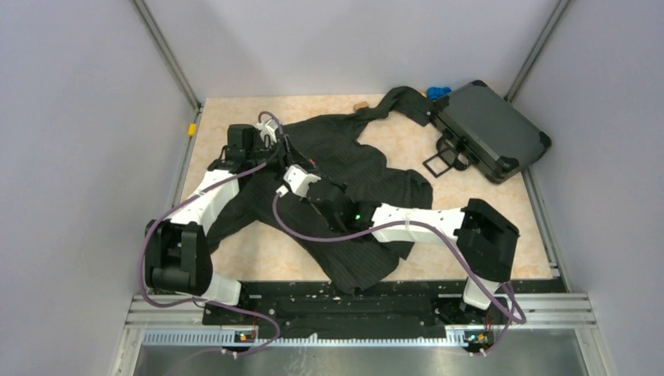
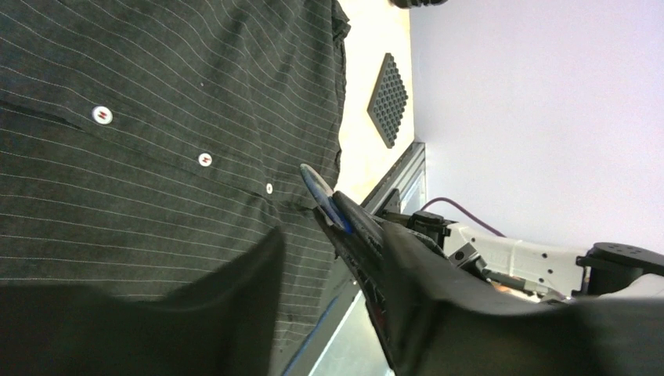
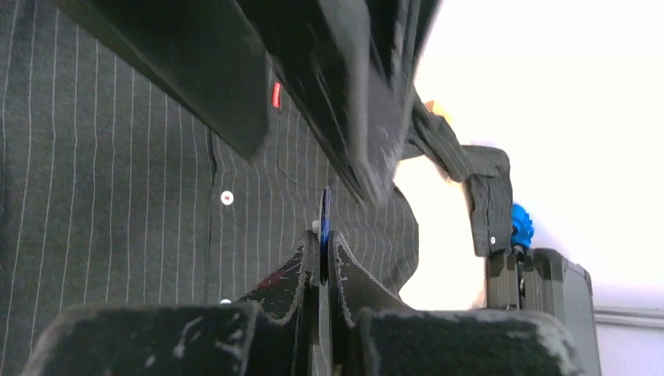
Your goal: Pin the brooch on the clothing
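At the far left of the top view, a small yellow piece (image 1: 191, 129) sits on the side rail, off the marbled table (image 1: 485, 211). Next to it the left arm reaches forward over the clothing (image 1: 368, 168), a black pinstriped shirt spread crumpled across most of the table. The left gripper (image 1: 276, 141) hangs above the shirt's middle. Its jaws are released and stand apart with nothing between them but air and the other arm's fingertips (the right wrist view shows both dark fingers (image 3: 180, 78) clearly separated).

Just to the right, the right gripper (image 3: 322, 243) comes in from the opposite side, clenched on the brooch (image 2: 317, 186). The small blue disc is pinched edge-on between the two fingertips and sticks out past them. It sits over the shirt's button placket. Its edge does not touch the cloth. It is held well above it. The shirt's red tag (image 3: 276, 94) shows a little above that spot, beside the left gripper's finger.

Farther right, one sleeve (image 1: 399, 102) stretches toward the back corner, passing a small tan object (image 1: 360, 104). The cuff ends against a dark hard case (image 1: 489, 129) lying at an angle on the table. A bright-blue toy piece (image 1: 438, 92) peeks out just behind the case's left corner.
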Controlling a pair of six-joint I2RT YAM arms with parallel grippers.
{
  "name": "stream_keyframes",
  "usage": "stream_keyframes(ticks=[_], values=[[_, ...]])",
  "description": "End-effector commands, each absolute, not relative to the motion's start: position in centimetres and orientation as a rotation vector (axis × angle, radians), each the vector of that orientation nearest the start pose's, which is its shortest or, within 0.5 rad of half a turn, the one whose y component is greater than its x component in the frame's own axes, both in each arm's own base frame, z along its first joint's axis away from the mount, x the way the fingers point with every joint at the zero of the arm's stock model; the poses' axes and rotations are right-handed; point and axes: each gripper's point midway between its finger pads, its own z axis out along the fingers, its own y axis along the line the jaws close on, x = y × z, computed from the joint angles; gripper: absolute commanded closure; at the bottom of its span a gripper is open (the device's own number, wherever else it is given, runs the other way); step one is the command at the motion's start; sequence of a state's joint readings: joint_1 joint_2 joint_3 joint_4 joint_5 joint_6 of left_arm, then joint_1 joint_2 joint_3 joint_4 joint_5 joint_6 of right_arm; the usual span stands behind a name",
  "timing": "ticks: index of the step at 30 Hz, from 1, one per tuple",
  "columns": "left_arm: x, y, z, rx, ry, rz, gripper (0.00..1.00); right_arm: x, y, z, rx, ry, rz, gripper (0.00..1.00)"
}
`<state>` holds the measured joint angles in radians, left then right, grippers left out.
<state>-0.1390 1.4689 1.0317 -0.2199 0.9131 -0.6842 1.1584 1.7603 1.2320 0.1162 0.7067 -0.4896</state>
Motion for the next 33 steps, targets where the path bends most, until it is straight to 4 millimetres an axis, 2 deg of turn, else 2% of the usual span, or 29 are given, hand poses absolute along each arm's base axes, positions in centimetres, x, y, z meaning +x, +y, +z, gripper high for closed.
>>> stream_keyframes(ticks=[1,4,6,10,14,18,22,26,33], values=[[32.9,-18.3,22.6,-0.063,2.205,-1.399,0.34,31.2,36.7,23.6,-0.846,1.579,-0.078,1.0],[33.5,-16.8,23.1,-0.08,2.175,-1.305,0.29,31.5,35.7,24.0,-0.786,1.638,0.117,1.0],[33.7,-16.1,23.6,-0.058,2.16,-1.224,0.28,31.3,35.4,24.5,-0.772,1.661,0.309,1.0],[33.1,-16.1,25.6,0.06,2.08,-1.168,0.28,31.3,33.6,26.6,-0.701,1.677,0.651,1.0],[30.4,-18.6,29.3,0.325,1.91,-1.24,0.29,30.5,31.9,29.0,-0.687,1.642,0.973,1.0],[26.0,-22.2,30.9,0.614,1.8,-1.297,0.29,27.7,32.1,31.6,-0.751,1.545,1.285,1.0],[23.7,-24.1,31.4,0.735,1.741,-1.352,0.29,24.6,32.7,32.8,-0.894,1.495,1.469,1.0],[23.6,-24.3,31.4,0.734,1.74,-1.356,0.3,22.8,32.8,33.2,-0.989,1.47,1.562,1.0],[22.6,-24.7,31.7,0.778,1.718,-1.406,0.3,22.0,32.8,32.4,-1.07,1.513,1.588,1.0]])
